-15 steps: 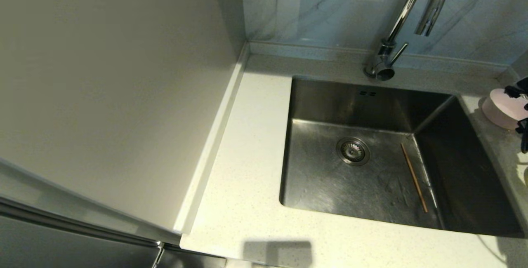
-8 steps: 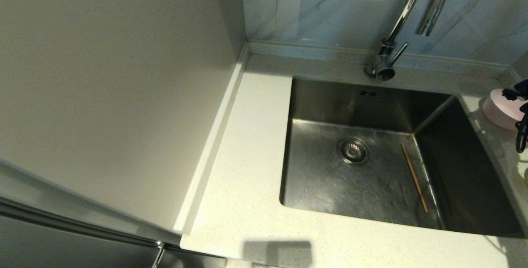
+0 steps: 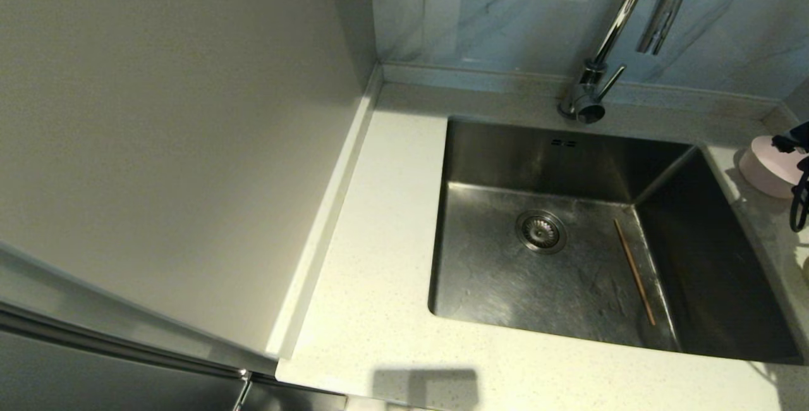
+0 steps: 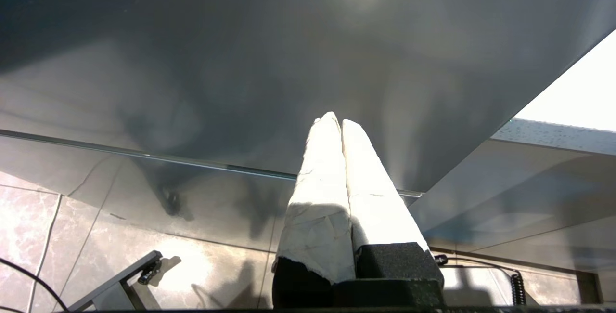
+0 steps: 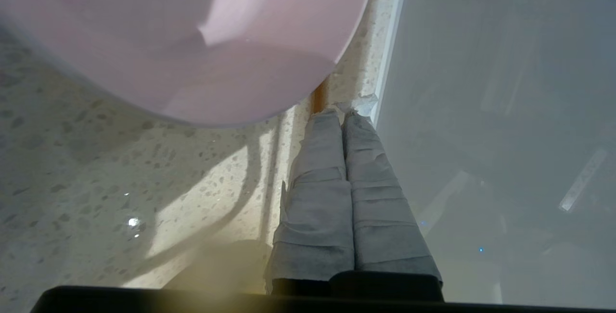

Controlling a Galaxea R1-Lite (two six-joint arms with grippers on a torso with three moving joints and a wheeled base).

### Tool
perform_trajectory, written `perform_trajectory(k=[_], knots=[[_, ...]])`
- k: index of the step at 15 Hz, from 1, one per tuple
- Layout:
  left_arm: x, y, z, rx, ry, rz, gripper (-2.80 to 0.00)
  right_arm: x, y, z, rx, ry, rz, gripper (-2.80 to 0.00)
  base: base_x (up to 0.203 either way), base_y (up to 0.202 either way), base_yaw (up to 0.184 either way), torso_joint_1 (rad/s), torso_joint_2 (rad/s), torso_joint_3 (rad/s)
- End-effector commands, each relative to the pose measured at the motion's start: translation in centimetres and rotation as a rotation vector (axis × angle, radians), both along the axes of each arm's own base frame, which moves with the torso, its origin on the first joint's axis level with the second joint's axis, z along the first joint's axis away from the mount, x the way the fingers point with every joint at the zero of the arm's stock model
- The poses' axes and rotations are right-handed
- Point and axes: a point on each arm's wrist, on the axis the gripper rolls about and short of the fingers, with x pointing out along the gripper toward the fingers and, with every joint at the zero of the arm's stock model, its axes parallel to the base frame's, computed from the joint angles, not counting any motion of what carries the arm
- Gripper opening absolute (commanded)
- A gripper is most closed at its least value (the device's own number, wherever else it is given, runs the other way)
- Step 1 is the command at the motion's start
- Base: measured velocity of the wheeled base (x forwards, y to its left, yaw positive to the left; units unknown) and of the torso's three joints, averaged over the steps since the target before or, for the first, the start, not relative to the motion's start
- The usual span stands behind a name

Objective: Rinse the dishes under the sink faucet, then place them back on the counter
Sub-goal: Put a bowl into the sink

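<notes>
No legible writing; right pincer point(image 5: 342, 113) closed beside pink bowl point(image 5: 192, 38)

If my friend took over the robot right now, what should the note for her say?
Left gripper: jaws shut, empty, parked low by the cupboard front.
Right gripper: jaws shut, low over the counter right of the sink, beside the pink bowl. A thin brown sliver shows at its tips; cannot tell if it is held.
One chopstick lies in the sink; no water runs from the faucet.
Done: nothing I can confirm.
Left: rinse, then return everything to the counter.
</notes>
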Motion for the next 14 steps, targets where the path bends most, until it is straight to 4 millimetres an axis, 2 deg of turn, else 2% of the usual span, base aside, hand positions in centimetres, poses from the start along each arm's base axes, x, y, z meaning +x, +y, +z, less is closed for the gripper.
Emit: perform_trajectory(k=[1, 6, 10, 11, 12, 14], knots=[[0.0, 0.0, 0.0, 0.000, -0.004, 0.000, -2.80, 0.0, 0.0, 0.1, -0.005, 0.000, -0.001, -2.80, 0.000, 0.000, 0.000, 0.000, 0.00, 0.000], [0.0, 0.0, 0.0, 0.000, -0.004, 0.000, -2.80, 0.1, -0.2, 1.3, -0.030, -0.030, 0.000, -2.80, 0.000, 0.000, 0.000, 0.000, 0.00, 0.000], [0.0, 0.0, 0.0, 0.000, -0.004, 0.000, -2.80, 0.0, -0.1, 1.1, -0.022, -0.018, 0.004, -2.80, 0.000, 0.000, 0.000, 0.000, 0.00, 0.000], [0.0, 0.0, 0.0, 0.000, -0.004, 0.000, -2.80, 0.0, -0.1, 1.1, -0.017, -0.021, 0.009, -1.75, 0.000, 0.000, 0.000, 0.000, 0.00, 0.000], [0.0, 0.0, 0.0, 0.000, -0.004, 0.000, -2.80, 0.1, -0.1, 1.0, -0.009, -0.026, 0.014, 0.00, 0.000, 0.000, 0.000, 0.000, 0.00, 0.000], [0.0, 0.0, 0.0, 0.000, -0.004, 0.000, -2.80, 0.1, -0.2, 0.7, 0.006, -0.027, 0.010, 0.00, 0.000, 0.000, 0.000, 0.000, 0.00, 0.000]])
